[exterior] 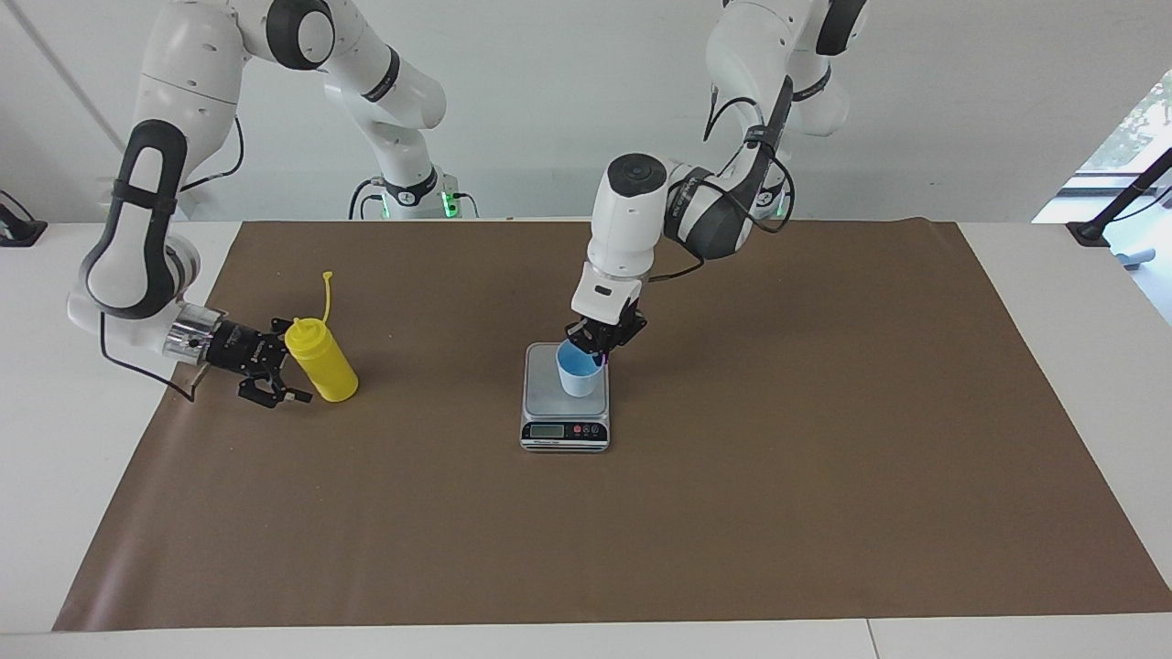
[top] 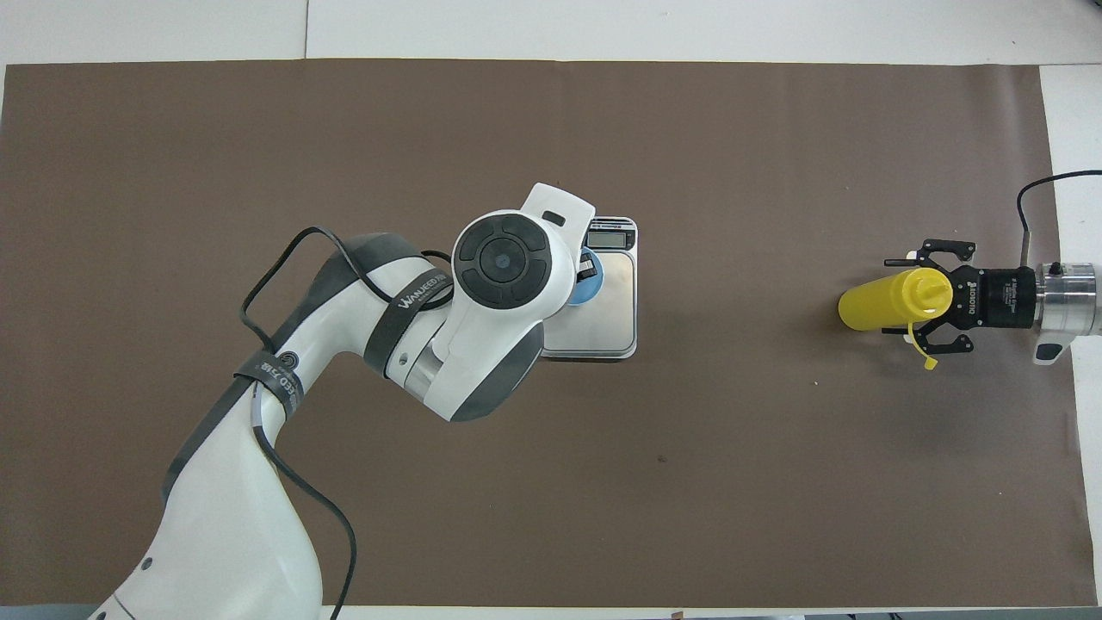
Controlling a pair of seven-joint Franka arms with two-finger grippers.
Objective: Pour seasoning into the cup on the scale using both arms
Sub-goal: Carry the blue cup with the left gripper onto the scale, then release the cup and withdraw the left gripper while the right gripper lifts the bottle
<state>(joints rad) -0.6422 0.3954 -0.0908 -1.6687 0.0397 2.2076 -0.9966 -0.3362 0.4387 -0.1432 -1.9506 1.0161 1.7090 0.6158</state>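
We see the light-blue cup [exterior: 580, 371] standing on the scale [exterior: 565, 430]; the left gripper [exterior: 600, 343] seems closed on its rim. The right gripper [exterior: 275, 371], fingers spread, flanks the yellow squeeze bottle [exterior: 320, 360].

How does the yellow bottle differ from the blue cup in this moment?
The seasoning bottle is yellow and taller; the cup is light blue and short. The bottle stands on the brown mat, the cup on the scale. The right gripper is at the bottle, the left gripper at the cup's rim. Both stand upright.
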